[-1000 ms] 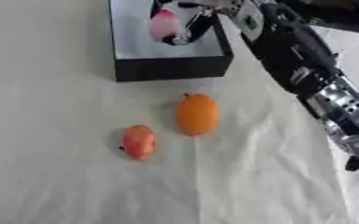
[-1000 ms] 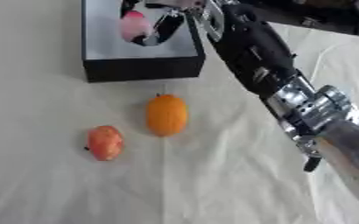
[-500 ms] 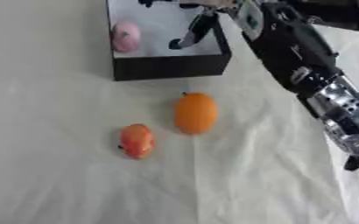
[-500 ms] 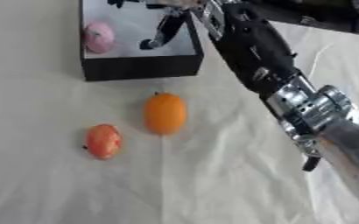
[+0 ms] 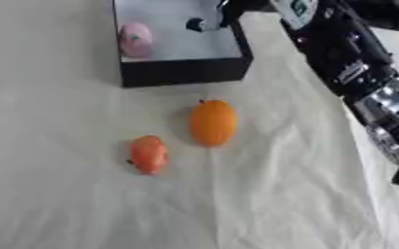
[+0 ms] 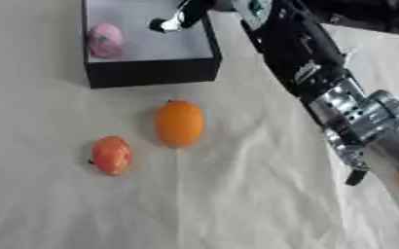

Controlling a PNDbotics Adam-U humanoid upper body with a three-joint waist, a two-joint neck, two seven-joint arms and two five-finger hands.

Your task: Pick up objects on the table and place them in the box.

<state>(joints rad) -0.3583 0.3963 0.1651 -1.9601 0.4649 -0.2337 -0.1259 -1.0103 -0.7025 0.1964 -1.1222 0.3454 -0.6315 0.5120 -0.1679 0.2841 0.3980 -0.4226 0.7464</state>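
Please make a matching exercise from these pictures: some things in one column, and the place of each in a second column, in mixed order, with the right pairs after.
Things:
1. pink fruit
2. orange fruit
3. red fruit
4. right robot hand

Places:
A. on the cloth, nearest to the lower edge of the view
B. inside the black box, at its left side
C. above the box, at its right side
D. on the cloth, just in front of the box

Pairs: 1-B, 2-D, 3-A, 4-C
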